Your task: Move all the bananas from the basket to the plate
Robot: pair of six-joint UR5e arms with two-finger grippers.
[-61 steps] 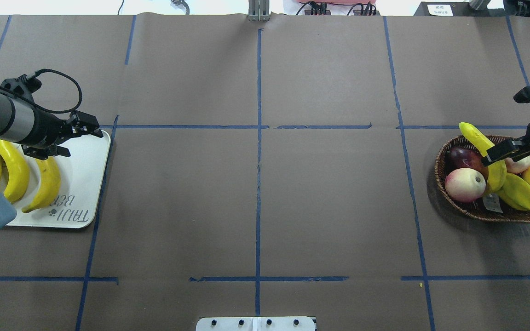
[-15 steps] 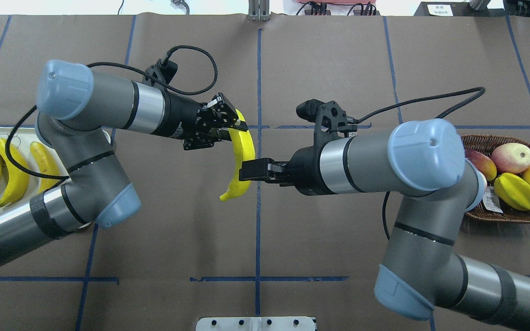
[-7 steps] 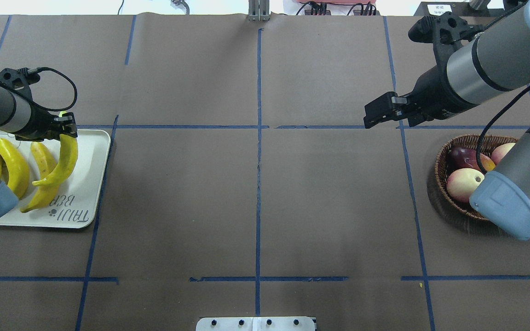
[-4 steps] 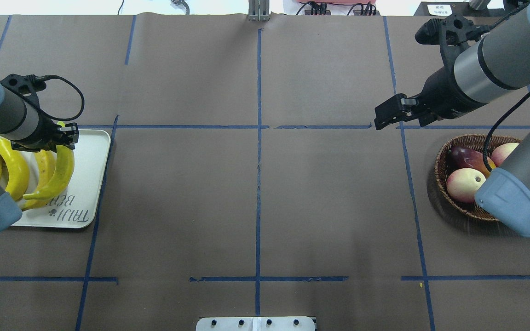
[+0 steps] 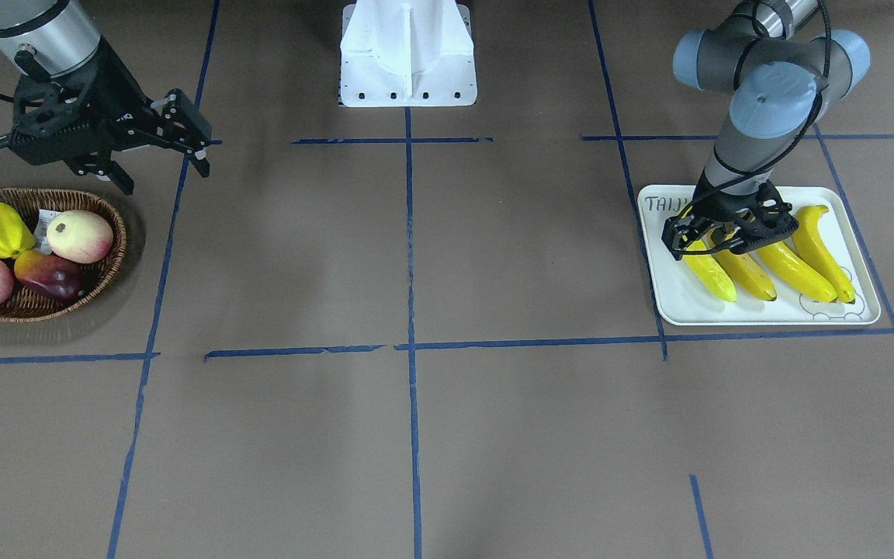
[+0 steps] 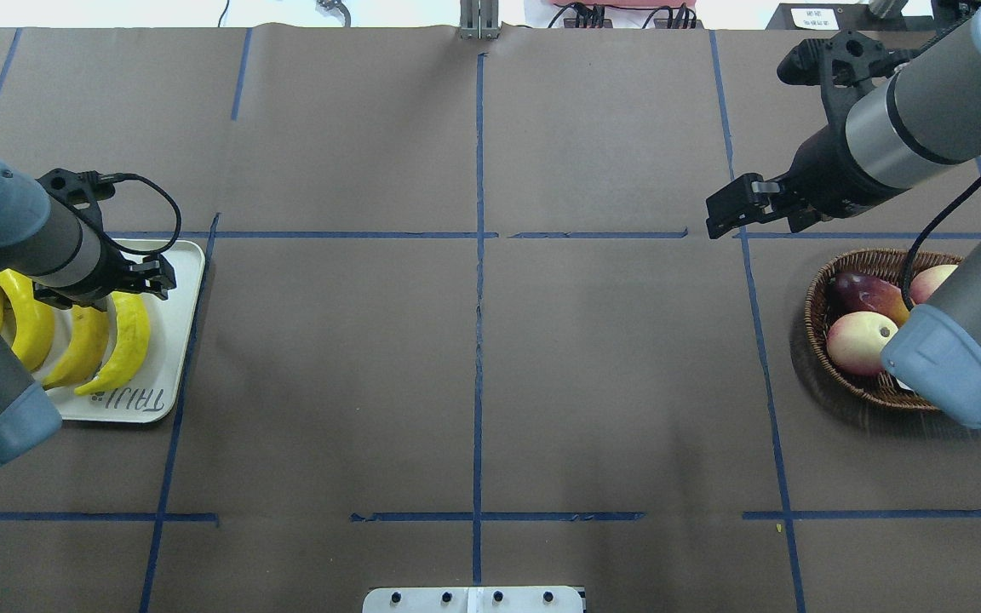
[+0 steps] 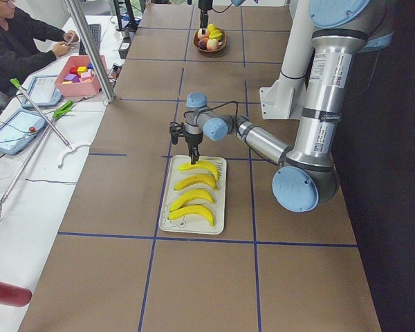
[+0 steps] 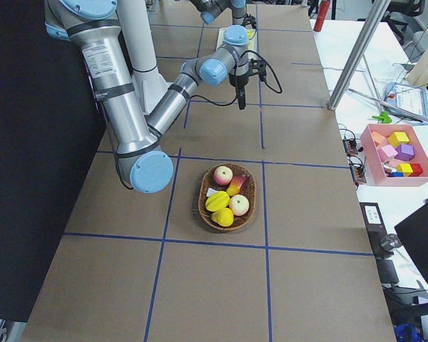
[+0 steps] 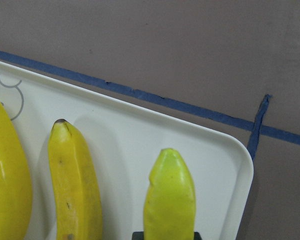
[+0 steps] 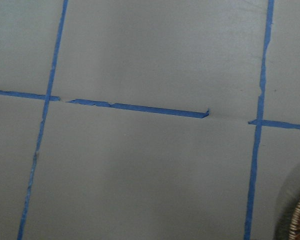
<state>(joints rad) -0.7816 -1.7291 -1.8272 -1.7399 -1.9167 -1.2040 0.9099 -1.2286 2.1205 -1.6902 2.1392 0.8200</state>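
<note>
Brown paper crossed by lines of blue tape (image 6: 479, 340) covers the tabletop (image 6: 610, 358), at whose edge the robot's white base (image 5: 408, 54) is mounted. Alongside, a white side bench (image 7: 28, 194) with a pink box of coloured blocks (image 7: 79, 69) and a seated operator (image 7: 21, 41) is seen. All four bananas (image 5: 792, 268) are laid side by side on the plate (image 5: 680, 307). The basket (image 5: 117, 260) is set at the tabletop end farthest from the plate, with a starfruit (image 5: 1, 230), two pink-and-cream round fruits (image 5: 78, 235) and a dark red fruit (image 5: 51, 276) in it. The left gripper (image 6: 134, 288) is lowered over the plate, its fingers opening to release the end of the fourth banana (image 6: 129, 340). The right gripper (image 5: 164, 167) is held well away from the plate, near the basket, its fingers spread with nothing between them. Compared with 0.6 s earlier, the fourth banana, then hung tilted across its neighbour, is now laid flat beside it. 8.7 s earlier only three were on the plate. In the overhead view much of the plate is covered by the left arm and half of the basket by the right arm. In the left wrist view only the fourth banana's greenish tip is shown, cut off by the lower edge.
</note>
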